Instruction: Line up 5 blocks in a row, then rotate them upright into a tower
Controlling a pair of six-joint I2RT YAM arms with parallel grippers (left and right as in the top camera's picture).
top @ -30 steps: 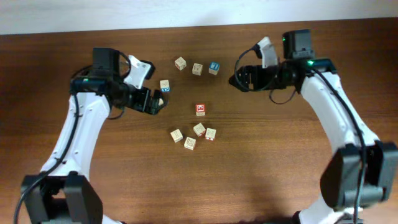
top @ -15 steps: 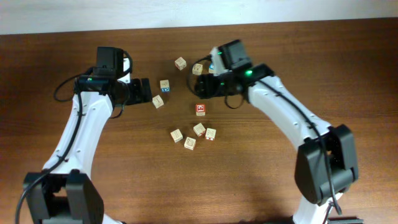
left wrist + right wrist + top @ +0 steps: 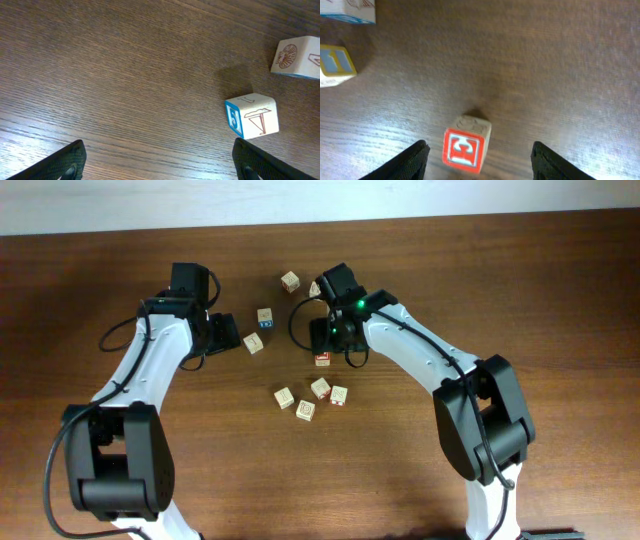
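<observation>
Moves the right gripper above the red-topped block, fingers part open and not touching, likely on the way to pinch and turn a block. Holds the left gripper spread, empty, left of that block, facing a blue-sided cube.

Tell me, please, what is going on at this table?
Two robot arms reach over small pale wooden alphabet cubes scattered on a brown wooden table. The right claw moves part open above the cube with the red-and-white top face, not touching it. The left claw is open and empty, a pale cube with a blue side just ahead of it.
</observation>
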